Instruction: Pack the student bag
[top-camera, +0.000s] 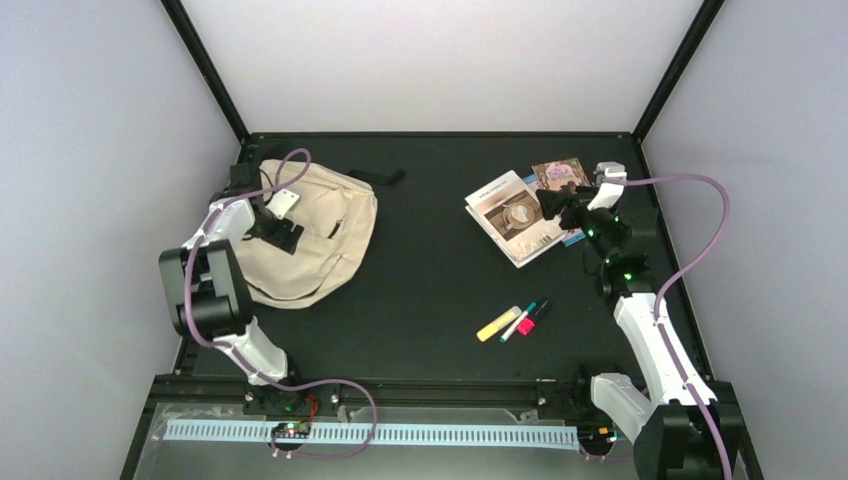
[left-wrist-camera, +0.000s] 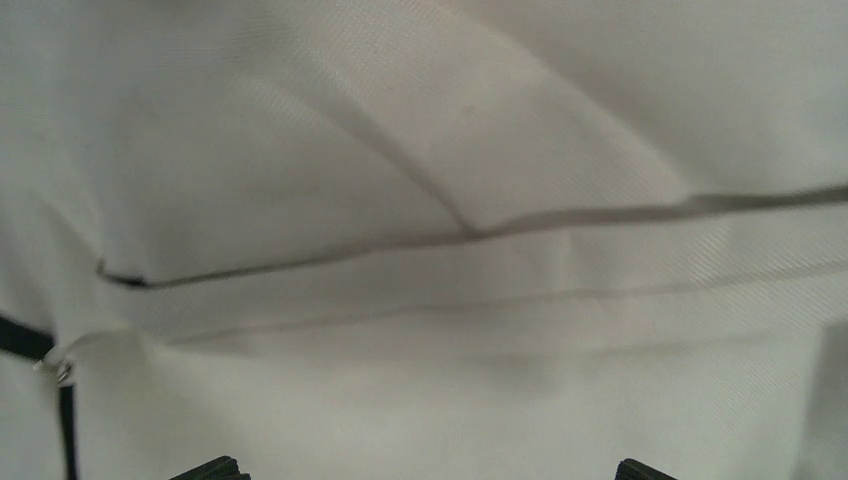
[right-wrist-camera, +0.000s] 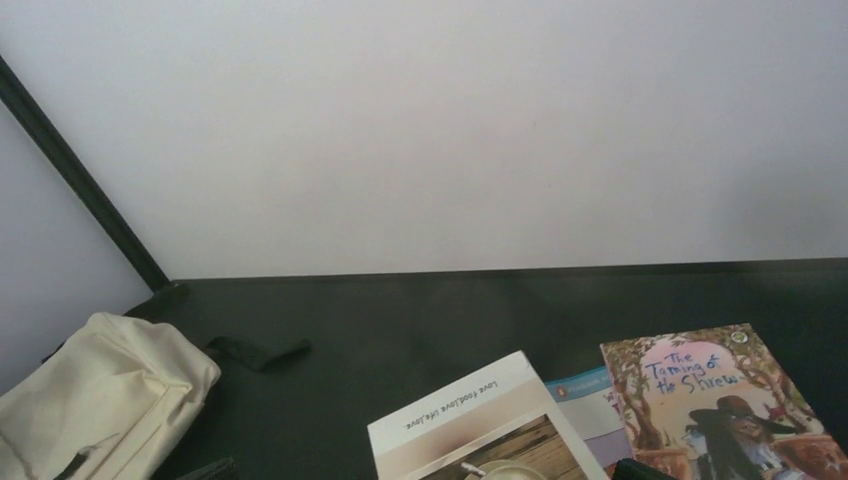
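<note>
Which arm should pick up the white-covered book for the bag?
Right: the right gripper hangs at the edge of the white-covered book, while the left gripper is across the table over the student bag.

— Where's the bag (top-camera: 335, 255)?
— Back left on the bench (top-camera: 430, 285), a strap (top-camera: 380, 177) behind it.
— And the books (top-camera: 512, 220)?
— Back right, overlapping, well apart from the bag. Three markers (top-camera: 515, 322) lie side by side before them, nearer the arms.
</note>
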